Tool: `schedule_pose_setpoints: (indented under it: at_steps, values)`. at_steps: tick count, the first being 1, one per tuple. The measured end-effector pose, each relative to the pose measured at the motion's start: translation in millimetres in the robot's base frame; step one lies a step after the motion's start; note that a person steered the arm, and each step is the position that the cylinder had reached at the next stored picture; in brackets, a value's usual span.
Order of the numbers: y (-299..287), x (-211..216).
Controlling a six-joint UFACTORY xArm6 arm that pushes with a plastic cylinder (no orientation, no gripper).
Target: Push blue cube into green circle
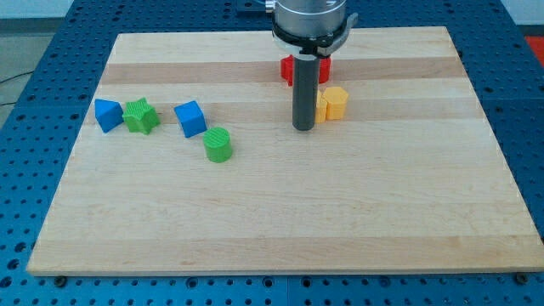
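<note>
Farthest toward the view's left, near the board's edge: a blue triangular block (106, 114), touching or just beside a green star-shaped block (140, 116) on its right. Next along, a little apart from the star: the blue cube (190, 118), tilted slightly on the wooden board (280, 221). Just below and to the right of the cube, nearly touching its lower corner: the green circle (218, 144), a short upright cylinder. Well apart from these, past the board's middle: the dark rod, upright, with my tip (304, 127) down at the board surface. Behind the rod, toward the view's top: a red block (295, 68), partly hidden, shape unclear. Just beside the rod on the view's right: a yellow block (333, 103), shape hard to make out, possibly two pieces. No claw on this arm, only the rod; nothing pinched or held. Tip well to the right of the blue cube and green circle, close against the yellow block.
</note>
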State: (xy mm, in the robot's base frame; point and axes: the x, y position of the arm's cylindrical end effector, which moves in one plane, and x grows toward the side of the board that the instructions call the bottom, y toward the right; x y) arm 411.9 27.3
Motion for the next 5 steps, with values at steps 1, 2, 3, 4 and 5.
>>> schedule_pose_setpoints:
  at_steps: [1, 2, 3, 4, 5]
  values:
    - [-48.8, -3.8]
    - [-103.6, -27.0]
    - [-143.3, -43.0]
    - [-168.1, -43.8]
    - [-185.9, -14.9]
